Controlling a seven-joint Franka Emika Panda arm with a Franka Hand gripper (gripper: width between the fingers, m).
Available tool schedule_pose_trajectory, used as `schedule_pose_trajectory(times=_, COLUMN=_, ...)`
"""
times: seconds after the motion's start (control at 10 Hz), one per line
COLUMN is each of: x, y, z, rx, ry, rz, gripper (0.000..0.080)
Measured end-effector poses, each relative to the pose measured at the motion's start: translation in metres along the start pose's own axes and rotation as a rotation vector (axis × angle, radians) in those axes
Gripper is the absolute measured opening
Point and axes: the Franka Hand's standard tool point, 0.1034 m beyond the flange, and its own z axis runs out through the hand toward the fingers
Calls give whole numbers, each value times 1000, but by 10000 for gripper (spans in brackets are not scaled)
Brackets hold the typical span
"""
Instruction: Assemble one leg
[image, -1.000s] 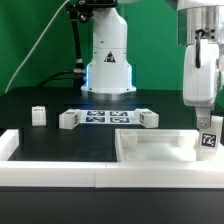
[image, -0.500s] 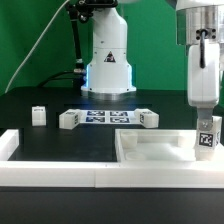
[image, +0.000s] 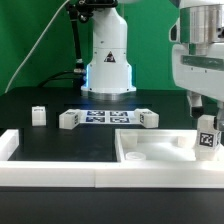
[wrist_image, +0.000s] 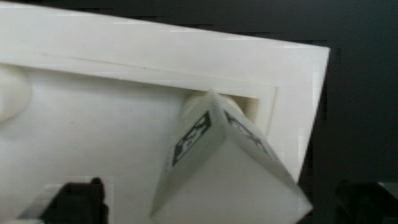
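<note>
The leg (image: 207, 137), a short white post with a black-and-white tag, stands upright in the near corner of the white panel (image: 150, 152) at the exterior view's right. My gripper (image: 205, 110) hangs directly above it. Its dark fingertips are spread to either side of the leg's top. In the wrist view the leg (wrist_image: 222, 160) sits in the panel's raised-rim corner (wrist_image: 267, 85), midway between my fingertips (wrist_image: 71, 202). There is a gap on each side of the leg. The gripper (wrist_image: 228, 205) is open and touches nothing.
Three more legs lie on the black table: one (image: 38, 115) at the exterior view's left and two (image: 68, 119) (image: 148, 118) flanking the marker board (image: 105, 117). A white rail (image: 60, 172) runs along the front. The robot base (image: 108, 60) stands behind.
My hand has turned about its vertical axis and now shows its wide face. The fingers have come apart from the leg. The leg stays upright in the panel's corner.
</note>
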Motion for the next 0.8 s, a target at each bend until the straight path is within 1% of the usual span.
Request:
schedule_pose_trajectory(times=0.3, x=-3, y=-1, z=0, rx=-17, ry=21, rz=-331, gripper=649)
schedule_pose_trajectory(times=0.5, x=2, y=0, z=1, rx=-17, ry=24, rz=-560, gripper=649)
schedule_pose_trajectory(times=0.6, x=2, y=-1, z=2, rx=-14, ry=26, rz=-648, gripper=649)
schedule_pose_trajectory(times=0.7, x=-4, y=-1, z=3, rx=-11, ry=23, rz=-667, gripper=649)
schedule_pose_trajectory(times=0.8, x=-4, y=-1, z=3, rx=-18, ry=28, rz=-800, gripper=649)
